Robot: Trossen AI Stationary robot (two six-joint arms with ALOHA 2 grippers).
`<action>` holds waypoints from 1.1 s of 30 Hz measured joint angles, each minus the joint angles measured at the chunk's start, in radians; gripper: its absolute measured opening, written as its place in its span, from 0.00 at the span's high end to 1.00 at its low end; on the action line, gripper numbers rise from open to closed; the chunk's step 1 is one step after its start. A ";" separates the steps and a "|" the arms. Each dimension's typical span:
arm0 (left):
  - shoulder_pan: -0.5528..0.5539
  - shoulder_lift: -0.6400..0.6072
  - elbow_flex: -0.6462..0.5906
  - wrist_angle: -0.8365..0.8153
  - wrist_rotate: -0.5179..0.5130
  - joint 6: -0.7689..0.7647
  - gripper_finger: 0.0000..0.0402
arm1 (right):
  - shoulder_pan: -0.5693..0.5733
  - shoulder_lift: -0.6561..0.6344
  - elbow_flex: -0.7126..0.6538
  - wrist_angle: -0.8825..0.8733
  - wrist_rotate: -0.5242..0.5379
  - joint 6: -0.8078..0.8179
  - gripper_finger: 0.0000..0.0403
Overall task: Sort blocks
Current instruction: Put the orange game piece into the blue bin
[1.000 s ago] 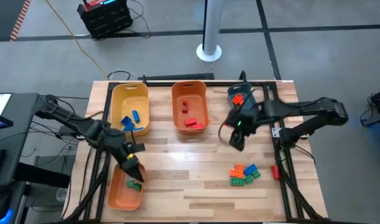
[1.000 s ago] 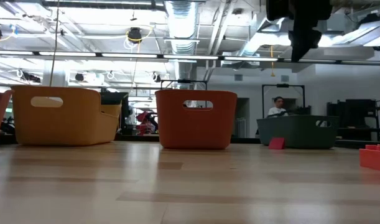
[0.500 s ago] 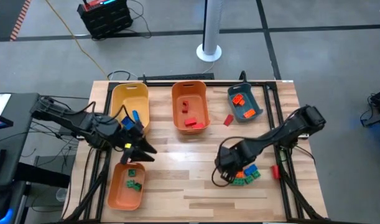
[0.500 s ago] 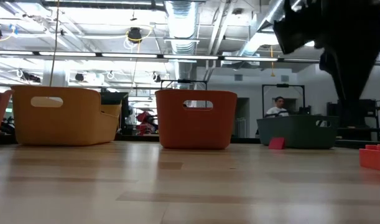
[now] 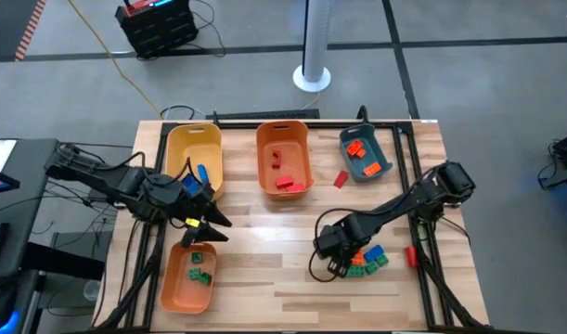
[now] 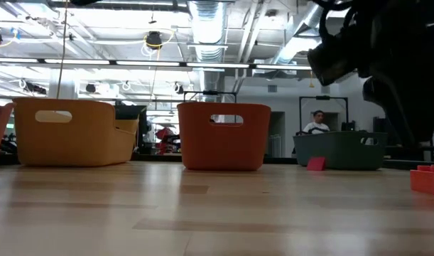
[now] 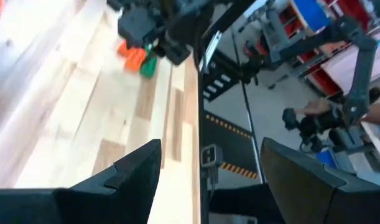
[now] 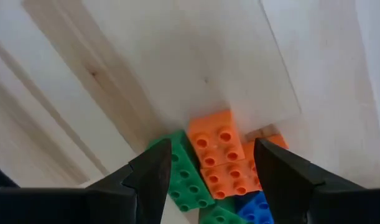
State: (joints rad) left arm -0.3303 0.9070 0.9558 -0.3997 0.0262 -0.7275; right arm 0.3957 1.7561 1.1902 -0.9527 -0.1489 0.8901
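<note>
Low, right tool [image 8: 209, 171] open over blocks [image 8: 219, 163]

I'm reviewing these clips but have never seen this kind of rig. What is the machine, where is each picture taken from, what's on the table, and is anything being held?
Two dark robot arms work at a wooden table. One picture looks straight down, one looks level across the tabletop, and one camera sits on each wrist. On the table are a yellow bin, two orange bins, a teal bin and a pile of loose blocks. The right gripper hangs open over that pile, holding nothing. The left gripper is open and empty between the yellow bin and the near orange bin.
</note>
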 joint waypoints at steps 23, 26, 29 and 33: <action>-0.001 -0.051 0.000 -0.057 0.015 0.008 0.33 | 0.057 0.000 -0.057 0.064 0.117 -0.146 0.40; -0.001 -0.054 0.000 -0.060 0.013 0.009 0.33 | 0.057 0.000 -0.057 0.092 0.119 -0.179 0.40; -0.001 -0.057 -0.001 -0.062 0.011 0.009 0.33 | 0.056 0.000 -0.066 0.087 0.121 -0.184 0.40; -0.001 -0.058 -0.001 -0.063 0.011 0.012 0.33 | 0.055 0.000 -0.095 0.093 0.120 -0.184 0.40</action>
State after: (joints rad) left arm -0.3309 0.8493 0.9550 -0.4630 0.0376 -0.7155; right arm 0.4503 1.7561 1.0949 -0.8602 -0.0288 0.7063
